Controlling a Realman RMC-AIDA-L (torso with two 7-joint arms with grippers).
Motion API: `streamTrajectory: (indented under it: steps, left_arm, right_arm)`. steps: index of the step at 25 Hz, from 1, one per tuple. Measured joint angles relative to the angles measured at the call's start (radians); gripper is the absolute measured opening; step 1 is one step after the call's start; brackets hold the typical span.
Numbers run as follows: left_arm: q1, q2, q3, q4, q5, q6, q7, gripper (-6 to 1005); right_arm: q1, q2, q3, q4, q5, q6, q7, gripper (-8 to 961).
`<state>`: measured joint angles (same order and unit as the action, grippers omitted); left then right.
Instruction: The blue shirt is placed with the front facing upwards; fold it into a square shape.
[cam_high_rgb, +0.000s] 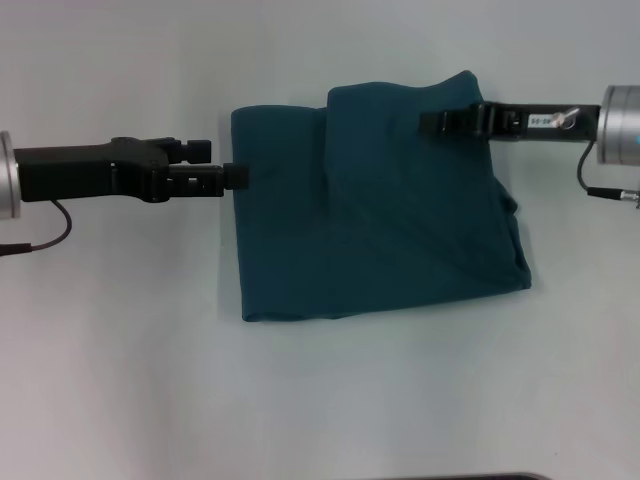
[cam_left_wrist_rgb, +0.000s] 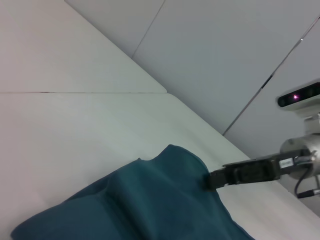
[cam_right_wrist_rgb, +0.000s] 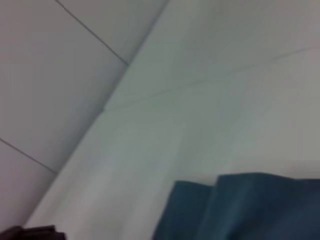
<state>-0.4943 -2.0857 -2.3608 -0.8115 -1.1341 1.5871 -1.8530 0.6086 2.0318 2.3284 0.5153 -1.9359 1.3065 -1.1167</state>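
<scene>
Between the two grippers: folded blue shirt (cam_high_rgb: 380, 210) on table (cam_high_rgb: 120, 380).
Left gripper (cam_high_rgb: 236, 176) at its edge, right gripper (cam_high_rgb: 432, 121) over its far corner; left one open; grip of right one, cannot tell.

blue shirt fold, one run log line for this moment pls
blue shirt: folded, plain side up, far right corner raised | right claw: over that corner | left claw: at left edge | table

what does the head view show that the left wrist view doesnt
Only the head view shows the whole folded blue shirt as a rough rectangle on the white table, and the left gripper at the shirt's left edge.

Only the left wrist view shows the wall panels behind the table and a camera unit with a pink light.

Both show the right gripper over the shirt's far right corner, where a raised flap of fabric sits, with plain teal cloth and no print visible.
</scene>
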Motion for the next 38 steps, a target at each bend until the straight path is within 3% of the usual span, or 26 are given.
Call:
streamTrajectory:
  steps: [7,19,25,32,38]
  left_arm:
    - [0.001,-0.001,0.000,0.000,0.005,-0.004,0.000,932]
    - [0.004,-0.004,0.000,0.003,0.008,-0.012,-0.002,932]
    - [0.005,-0.003,0.000,0.009,0.009,-0.012,-0.001,933]
    - [0.002,0.000,0.000,0.018,0.010,-0.012,0.001,934]
    - [0.001,-0.003,0.000,0.018,0.010,-0.012,0.001,934]
  right_arm:
    - [0.008,0.001,-0.094,-0.028,0.000,-0.137,0.019,17]
    - [-0.028,-0.008,-0.110,-0.011,-0.071,-0.174,0.103,20]
    - [-0.070,0.000,-0.060,0.069,-0.064,-0.094,0.081,21]
    - [-0.084,-0.005,0.018,0.092,-0.025,0.144,-0.010,21]
    - [-0.077,0.006,0.006,0.072,-0.080,0.136,-0.027,22]
